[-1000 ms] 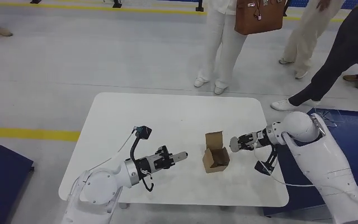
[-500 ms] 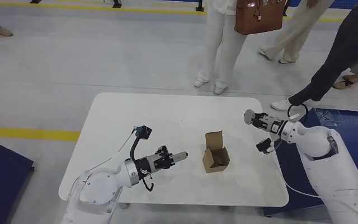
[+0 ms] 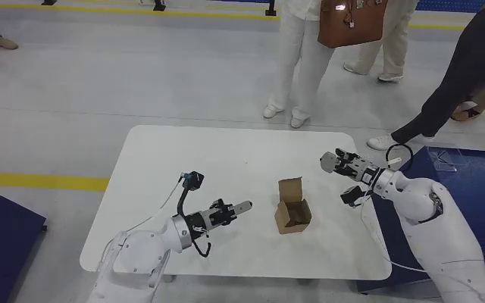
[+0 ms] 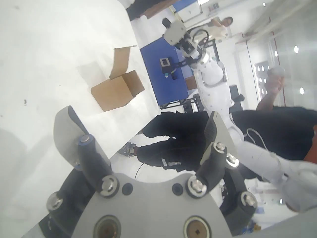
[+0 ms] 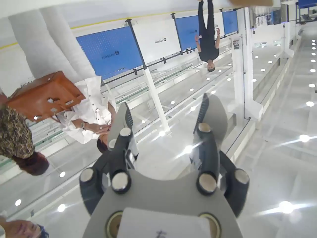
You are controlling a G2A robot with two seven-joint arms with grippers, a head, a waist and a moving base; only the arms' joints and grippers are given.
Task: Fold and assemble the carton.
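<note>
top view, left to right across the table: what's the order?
left gripper → carton → right gripper

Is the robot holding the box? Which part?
Nothing is held. The left gripper and the right gripper are open and empty; the carton stands on the table, apart from both.

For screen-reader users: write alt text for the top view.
A brown carton sits on a white table, its lid flap up. The left gripper points at it from one side; the right gripper is apart on the other.
</note>
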